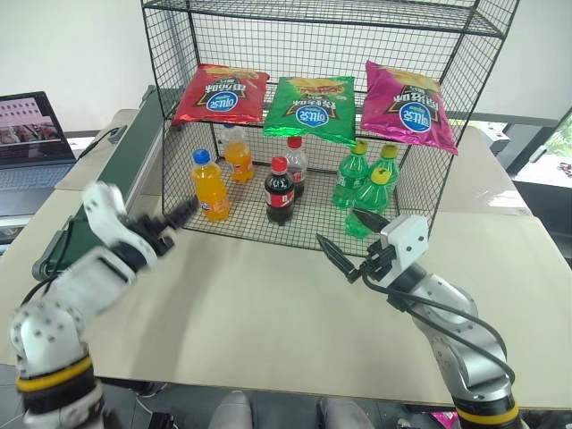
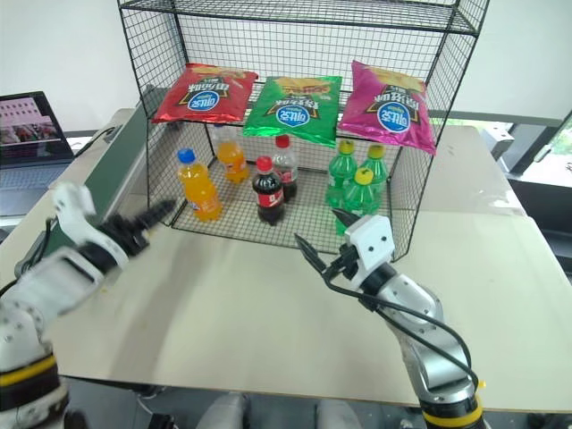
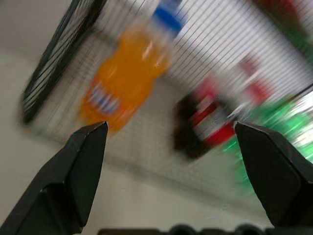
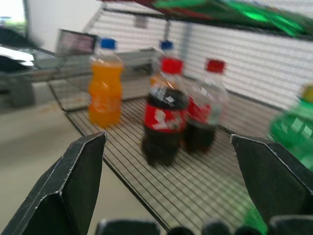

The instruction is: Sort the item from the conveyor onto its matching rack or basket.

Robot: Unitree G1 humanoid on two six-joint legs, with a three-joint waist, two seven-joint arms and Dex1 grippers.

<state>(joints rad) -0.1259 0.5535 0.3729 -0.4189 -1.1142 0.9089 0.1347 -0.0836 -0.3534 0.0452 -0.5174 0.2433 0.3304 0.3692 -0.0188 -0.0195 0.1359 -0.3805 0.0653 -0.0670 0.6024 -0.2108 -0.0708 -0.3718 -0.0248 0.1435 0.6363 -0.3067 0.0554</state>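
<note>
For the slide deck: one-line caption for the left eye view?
Both grippers, left and right, open before the rack; red crisp bag shelved.

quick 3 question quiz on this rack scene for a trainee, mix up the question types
1. True or false: the red crisp bag lies on the conveyor.
2. Which bag lies between the other two on the rack shelf? A red, B green, C magenta.
3. Fill in: both the left gripper and the right gripper have their jaws ____.

Key
1. False: it lies on the upper shelf, above the orange bottles.
2. B, the green bag; the magenta bag is at the right end.
3. Open, holding nothing.
</note>
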